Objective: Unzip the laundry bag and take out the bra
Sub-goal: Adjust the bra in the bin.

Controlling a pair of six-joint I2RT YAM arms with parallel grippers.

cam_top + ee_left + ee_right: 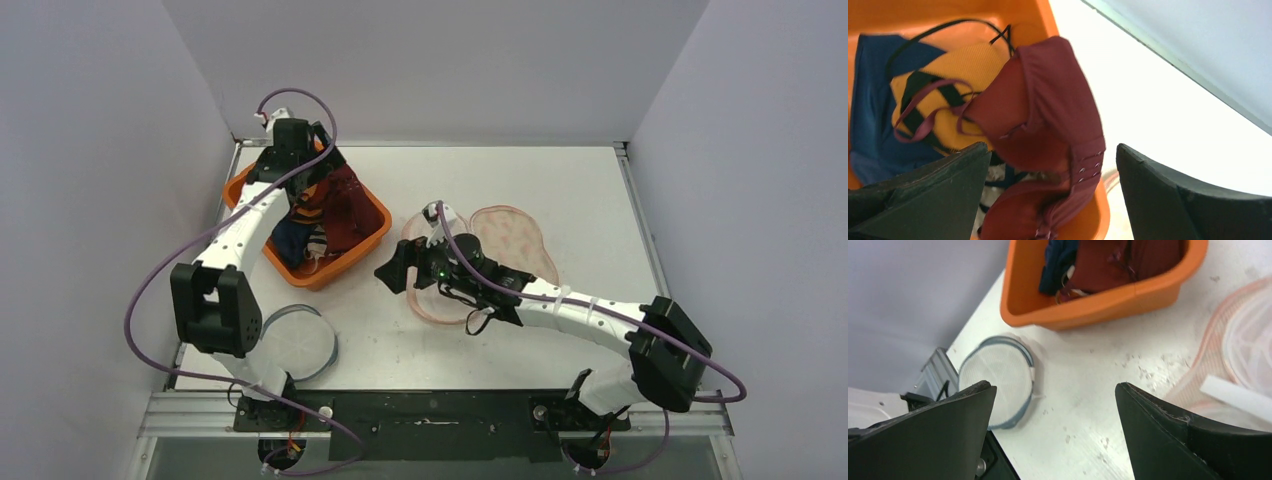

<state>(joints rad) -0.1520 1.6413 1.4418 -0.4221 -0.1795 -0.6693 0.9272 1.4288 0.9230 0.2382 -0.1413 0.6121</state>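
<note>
A maroon bra [345, 205] lies draped over other clothes in an orange basket [350, 262] at the back left. My left gripper [320, 152] hangs open just above it; in the left wrist view the bra [1048, 105] shows between and below the wide-apart fingers [948, 180], not touching them. A pink mesh laundry bag [515, 240] lies spread open in two flat halves at mid-table. My right gripper [392, 270] hovers open and empty over bare table at the bag's left edge [1243, 335].
A round white mesh bag with a grey rim [297, 342] lies near the left arm's base, also seen in the right wrist view [998, 375]. Blue and yellow garments [878, 100] fill the basket [1108, 300]. White walls enclose the table.
</note>
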